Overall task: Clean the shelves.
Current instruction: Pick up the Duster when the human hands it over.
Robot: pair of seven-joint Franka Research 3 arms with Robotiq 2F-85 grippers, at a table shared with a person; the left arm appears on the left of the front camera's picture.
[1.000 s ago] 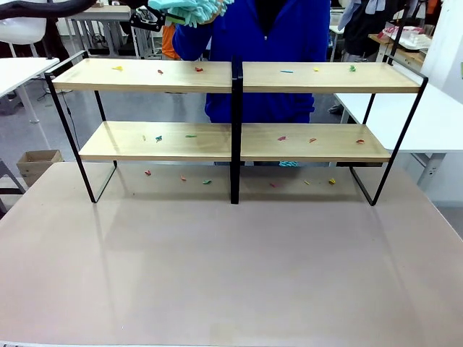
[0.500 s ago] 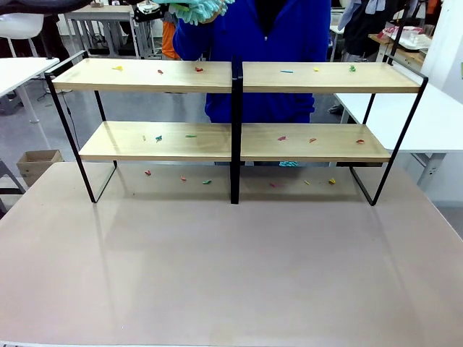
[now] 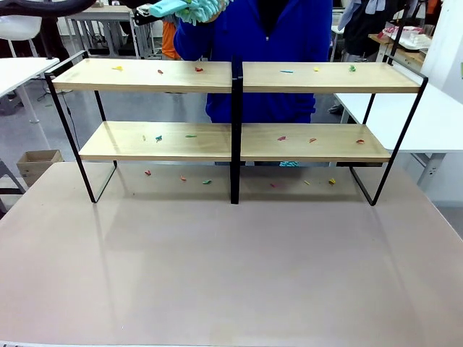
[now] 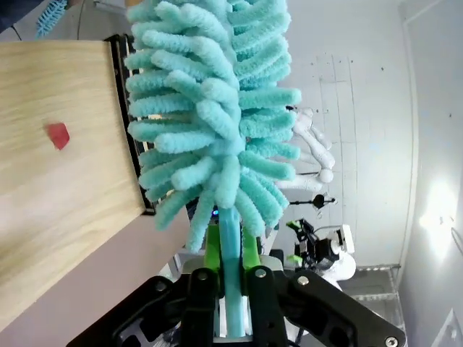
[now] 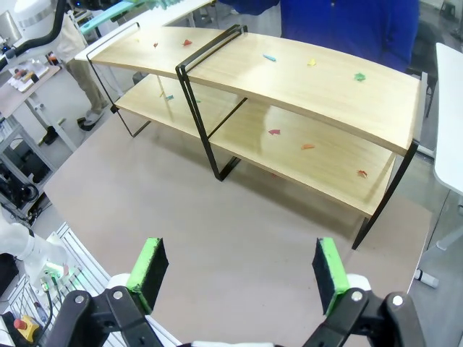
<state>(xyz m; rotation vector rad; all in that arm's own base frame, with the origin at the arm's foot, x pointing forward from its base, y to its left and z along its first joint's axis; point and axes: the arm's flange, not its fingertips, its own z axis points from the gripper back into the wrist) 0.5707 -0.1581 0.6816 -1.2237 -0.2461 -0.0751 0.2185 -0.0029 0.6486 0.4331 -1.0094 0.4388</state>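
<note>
The shelves stand across the far half of the table, two pale boards in a black frame with a centre post. Small coloured scraps dot both boards and the tabletop beneath. My left gripper hovers above the top board's left half, shut on the handle of a teal fluffy duster. In the left wrist view the duster head rises from the green pads, beside the top board and a red scrap. My right gripper is open, high above the table, looking down on the shelves.
A person in a blue top stands right behind the shelves. White tables flank the scene at left and right. A cardboard box sits on the floor at left. The beige tabletop stretches in front of the shelves.
My left gripper has stayed at about the same height with the duster, so about as much of the duster shows at the front view's top edge. The shelves and scraps have not moved.
</note>
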